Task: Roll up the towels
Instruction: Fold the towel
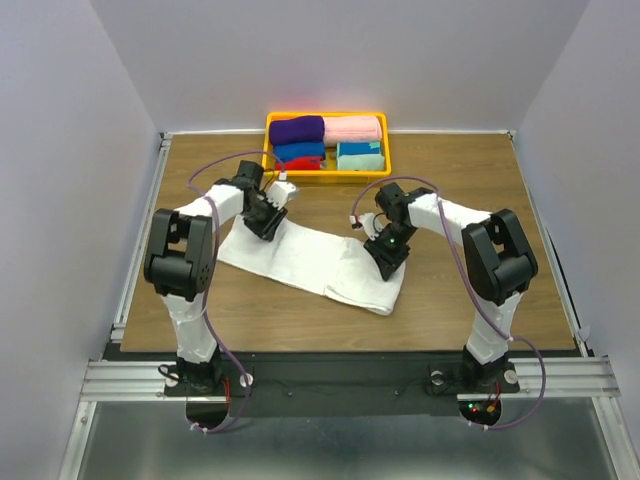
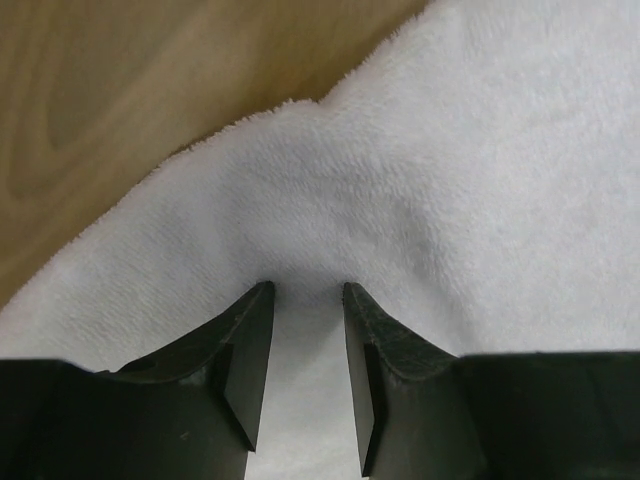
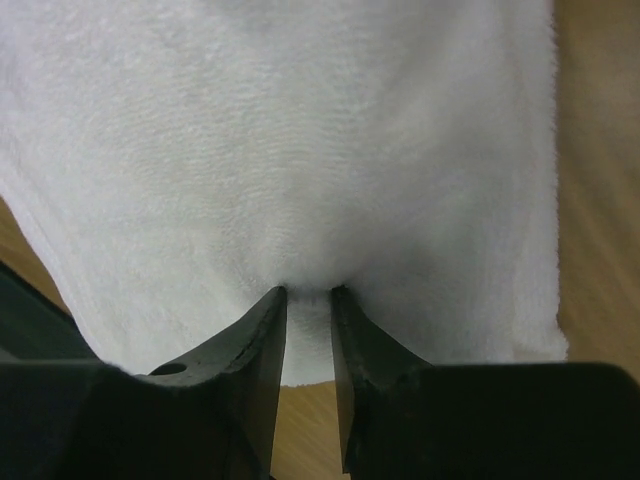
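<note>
A white towel (image 1: 310, 258) lies spread out, partly folded, on the wooden table. My left gripper (image 1: 265, 222) is at its far left end. In the left wrist view the left gripper (image 2: 305, 288) presses down into the towel (image 2: 450, 180), which puckers between the fingertips. My right gripper (image 1: 388, 258) is on the towel's right end. In the right wrist view the right gripper (image 3: 308, 290) is nearly closed, with the tips still apart, pressing on the towel near its edge.
A yellow basket (image 1: 330, 176) stands at the back of the table. It holds rolled towels: purple (image 1: 297, 129), pink (image 1: 352, 128), blue (image 1: 299, 151), teal (image 1: 360, 155) and red (image 1: 297, 164). Grey walls enclose the table on three sides.
</note>
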Controlling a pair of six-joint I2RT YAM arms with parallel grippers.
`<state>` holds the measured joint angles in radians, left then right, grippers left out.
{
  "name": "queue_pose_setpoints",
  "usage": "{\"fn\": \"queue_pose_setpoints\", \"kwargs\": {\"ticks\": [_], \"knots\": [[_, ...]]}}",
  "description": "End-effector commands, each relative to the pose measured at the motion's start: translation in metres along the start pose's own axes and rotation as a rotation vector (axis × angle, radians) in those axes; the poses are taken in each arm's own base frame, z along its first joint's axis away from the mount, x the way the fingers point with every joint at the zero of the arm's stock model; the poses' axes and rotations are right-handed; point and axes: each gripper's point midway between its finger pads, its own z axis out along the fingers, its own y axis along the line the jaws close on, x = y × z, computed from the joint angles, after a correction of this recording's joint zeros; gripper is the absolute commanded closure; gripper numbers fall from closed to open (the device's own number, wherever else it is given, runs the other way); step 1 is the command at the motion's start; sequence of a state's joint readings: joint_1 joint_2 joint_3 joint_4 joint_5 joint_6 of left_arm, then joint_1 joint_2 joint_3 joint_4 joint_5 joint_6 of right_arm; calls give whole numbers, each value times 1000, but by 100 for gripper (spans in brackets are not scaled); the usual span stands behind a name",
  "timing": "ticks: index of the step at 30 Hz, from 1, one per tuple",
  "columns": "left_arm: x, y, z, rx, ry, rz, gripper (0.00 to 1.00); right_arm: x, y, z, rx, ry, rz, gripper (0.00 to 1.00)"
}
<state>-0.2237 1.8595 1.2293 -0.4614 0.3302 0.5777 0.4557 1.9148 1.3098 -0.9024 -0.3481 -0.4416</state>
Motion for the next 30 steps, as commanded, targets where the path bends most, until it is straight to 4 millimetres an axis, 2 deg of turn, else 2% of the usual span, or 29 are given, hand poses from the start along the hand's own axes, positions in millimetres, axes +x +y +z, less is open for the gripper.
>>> {"fn": "queue_pose_setpoints", "kwargs": {"ticks": [1, 2, 3, 4, 5, 6, 7, 8, 11, 12, 15, 17, 20, 21, 22, 25, 27, 28, 30], "knots": [[-44, 3, 28, 12, -39, 60, 55, 41, 68, 14, -254, 141, 43, 67], [-74, 3, 27, 3, -84, 99, 55, 41, 79, 14, -288, 144, 43, 66], [-75, -1, 42, 30, -54, 97, 55, 42, 104, 14, -355, 150, 32, 64], [-84, -3, 47, 39, -60, 109, 55, 42, 117, 14, -384, 152, 22, 64], [-113, -3, 43, 35, -109, 128, 55, 41, 129, 14, -412, 157, 11, 62], [-121, -14, 47, 61, -107, 146, 55, 39, 146, 12, -460, 155, 10, 62], [-138, -16, 51, 78, -135, 157, 54, 36, 161, 11, -489, 153, -19, 61], [-145, -26, 54, 98, -136, 165, 54, 32, 174, 8, -544, 138, -10, 60], [-165, -39, 53, 128, -171, 187, 50, 20, 189, -2, -604, 94, -17, 59], [-171, -43, 46, 137, -190, 188, 47, 16, 191, -7, -612, 72, -22, 58], [-176, -51, 32, 175, -232, 163, 44, 12, 191, -16, -589, 37, -47, 58], [-176, -53, 14, 170, -262, 151, 42, 3, 190, -30, -573, -20, -68, 58], [-178, -55, -12, 137, -315, 140, 35, -7, 175, -43, -533, -87, -61, 58], [-176, -57, -17, 138, -318, 139, 31, -7, 164, -41, -487, -90, -65, 58], [-173, -61, -24, 140, -320, 131, 23, -9, 152, -39, -449, -102, -59, 59], [-158, -65, -25, 146, -289, 110, 11, -7, 125, -21, -341, -79, -59, 61], [-151, -65, -20, 144, -275, 104, 2, -7, 118, -11, -314, -77, -42, 62], [-148, -64, -16, 143, -265, 97, 1, -8, 112, 0, -298, -73, -32, 62], [-141, -62, -6, 134, -246, 70, 1, -7, 112, 9, -314, -64, 8, 65]]}}
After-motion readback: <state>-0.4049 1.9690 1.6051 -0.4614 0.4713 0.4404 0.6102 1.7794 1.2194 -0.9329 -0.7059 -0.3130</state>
